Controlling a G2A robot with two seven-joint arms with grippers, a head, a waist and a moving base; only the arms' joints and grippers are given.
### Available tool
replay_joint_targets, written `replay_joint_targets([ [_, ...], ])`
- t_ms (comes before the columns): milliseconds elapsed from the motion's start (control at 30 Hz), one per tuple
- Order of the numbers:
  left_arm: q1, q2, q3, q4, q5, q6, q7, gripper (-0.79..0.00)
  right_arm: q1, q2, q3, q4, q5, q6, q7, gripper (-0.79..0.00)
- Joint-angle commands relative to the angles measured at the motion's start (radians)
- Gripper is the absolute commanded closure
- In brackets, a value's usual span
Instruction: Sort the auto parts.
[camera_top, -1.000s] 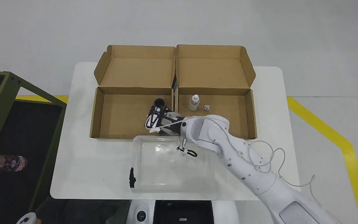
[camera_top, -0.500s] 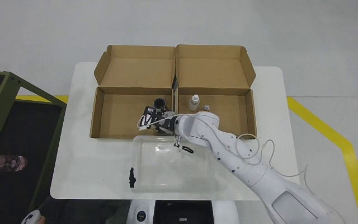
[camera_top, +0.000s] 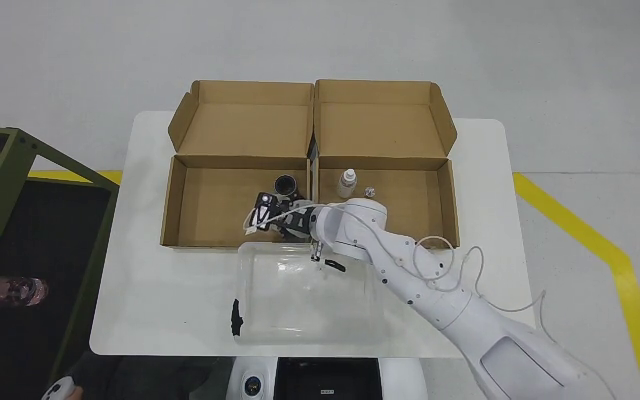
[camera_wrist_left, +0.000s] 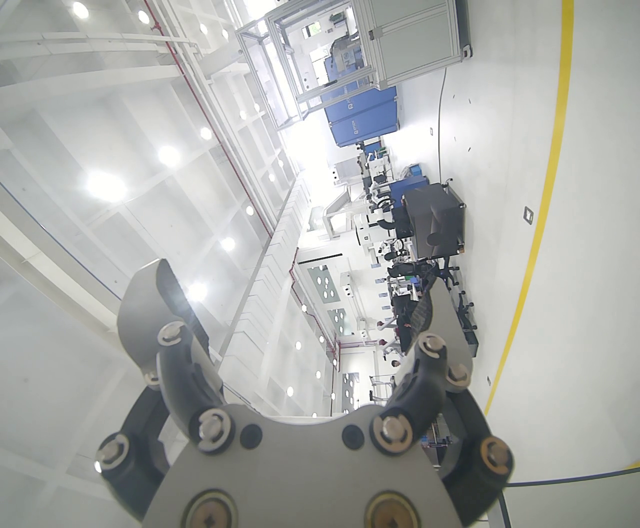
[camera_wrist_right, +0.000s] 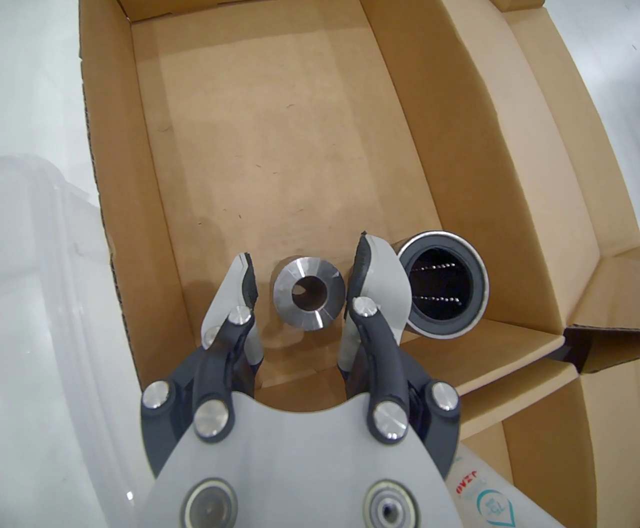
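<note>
while right end effector (camera_wrist_right: 305, 255) gapes around steel bushing (camera_wrist_right: 327, 306), left end effector (camera_wrist_left: 300, 277) spread

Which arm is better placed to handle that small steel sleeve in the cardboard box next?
Right, probably. The right claw hangs open astride the steel sleeve in the cardboard box; the left claw points out into the room.

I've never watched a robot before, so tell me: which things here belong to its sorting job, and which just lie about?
Job: right gripper, open around a steel bushing; ringed cylinder beside it; white bottle; small metal part; black piece at the rim of the clear bin; left box; right box.
Lying about: dark cart beside the table; yellow floor line; left gripper, open, facing the hall.
</note>
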Motion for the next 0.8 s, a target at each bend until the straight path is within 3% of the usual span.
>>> replay_joint_targets([
  [0, 0.000, 0.000, 0.000, 0.000, 0.000, 0.000, 0.000, -0.785, -0.004, 0.000, 0.006, -0.010, 0.002, -0.008, -0.004, -0.382],
  [300, 0.000, 0.000, 0.000, 0.000, 0.000, 0.000, 0.000, -0.785, -0.059, 0.021, 0.084, -0.180, 0.013, -0.044, -0.041, -0.388],
  [567, 0.000, 0.000, 0.000, 0.000, 0.000, 0.000, 0.000, -0.785, -0.187, 0.062, 0.197, -0.388, 0.027, -0.112, -0.069, -0.391],
  [767, 0.000, 0.000, 0.000, 0.000, 0.000, 0.000, 0.000, -0.785, -0.323, 0.100, 0.295, -0.515, 0.002, -0.187, -0.105, -0.471],
])
